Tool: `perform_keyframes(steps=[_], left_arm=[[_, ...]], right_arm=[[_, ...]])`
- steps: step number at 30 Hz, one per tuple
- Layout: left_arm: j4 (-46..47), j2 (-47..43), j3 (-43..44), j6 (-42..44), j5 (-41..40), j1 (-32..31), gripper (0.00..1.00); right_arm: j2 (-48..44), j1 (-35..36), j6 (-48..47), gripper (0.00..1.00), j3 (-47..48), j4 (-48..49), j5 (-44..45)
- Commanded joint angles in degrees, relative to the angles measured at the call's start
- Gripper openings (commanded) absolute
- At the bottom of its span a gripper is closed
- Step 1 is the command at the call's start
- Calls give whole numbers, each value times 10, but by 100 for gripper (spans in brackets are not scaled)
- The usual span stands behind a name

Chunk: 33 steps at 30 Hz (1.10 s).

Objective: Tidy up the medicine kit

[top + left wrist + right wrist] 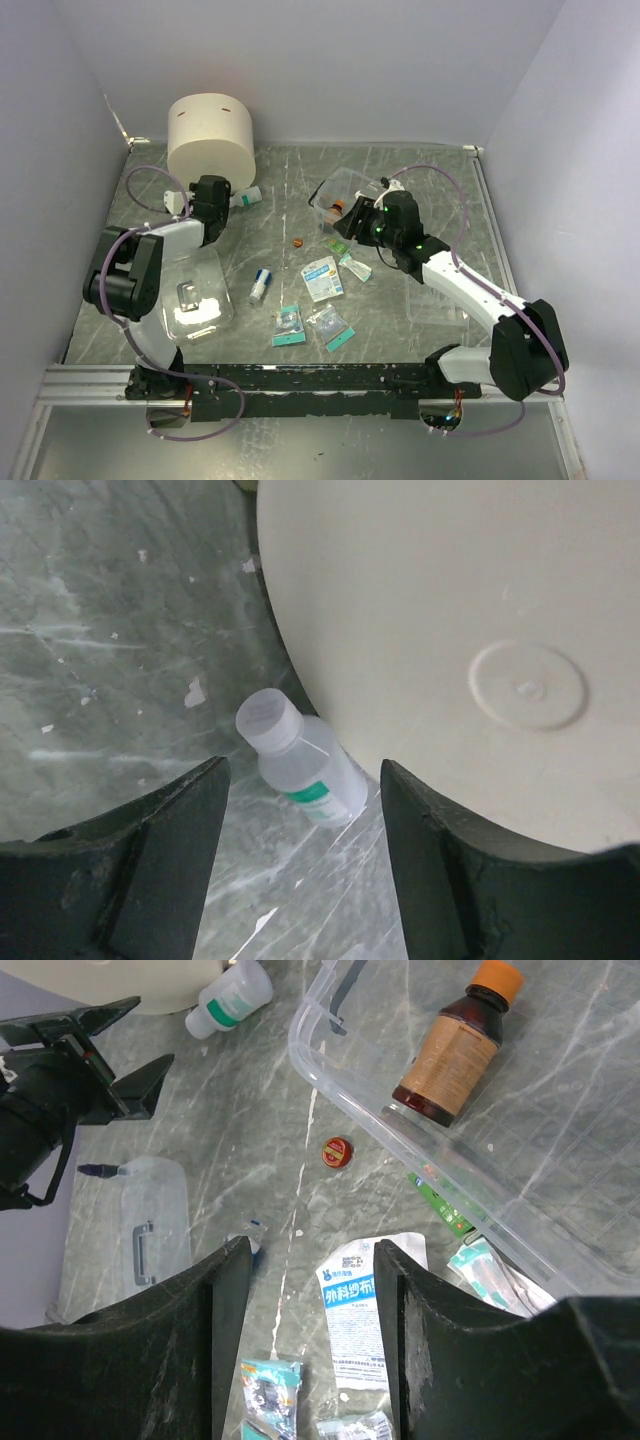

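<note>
The medicine kit is a clear plastic box [345,190] standing open at the back middle, with a brown bottle [337,208] lying inside. It also shows in the right wrist view [330,1050], as does the brown bottle [450,1055]. My right gripper [358,224] is open and empty just in front of the box, above a white packet [360,1310]. My left gripper [224,202] is open by the cream cylinder [210,135]. A small white bottle [300,765] lies between its fingertips, against the cylinder [450,630].
A clear lid with a handle [195,295] lies front left. A red tin [296,242], a blue-capped bottle [260,285], a white packet [322,277], teal packets [289,325] and green packets [345,250] are scattered mid-table. Another clear piece [435,300] lies right.
</note>
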Motion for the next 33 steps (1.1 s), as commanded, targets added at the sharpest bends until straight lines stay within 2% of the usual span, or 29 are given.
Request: perform_keyframes(steps=[1,6,12,16,21,29,33], left_arm=[[24,34,15,-92,-30,-4,68],[9,54,28,-94,-31,-3,69],[66,87,23,-95,-6,11,70],[80,106,37,-87,16,18,76],[75,124,65,-84,46,28,78],[46,144,82,-99,65,30,70],[22,149,94,-98,68,30,61]], right_arm=[[-6,1,-3,51,-7,3,8],[-18,1,1,51,-17,3,23],[-25,1,1,50,-24,1,24],[-23,2,-1,50,-19,-6,30],[-26,2,3,49,-20,-3,34],[-25,1,8,48,-21,-9,51],[-25,1,10,47,-20,-10,57]])
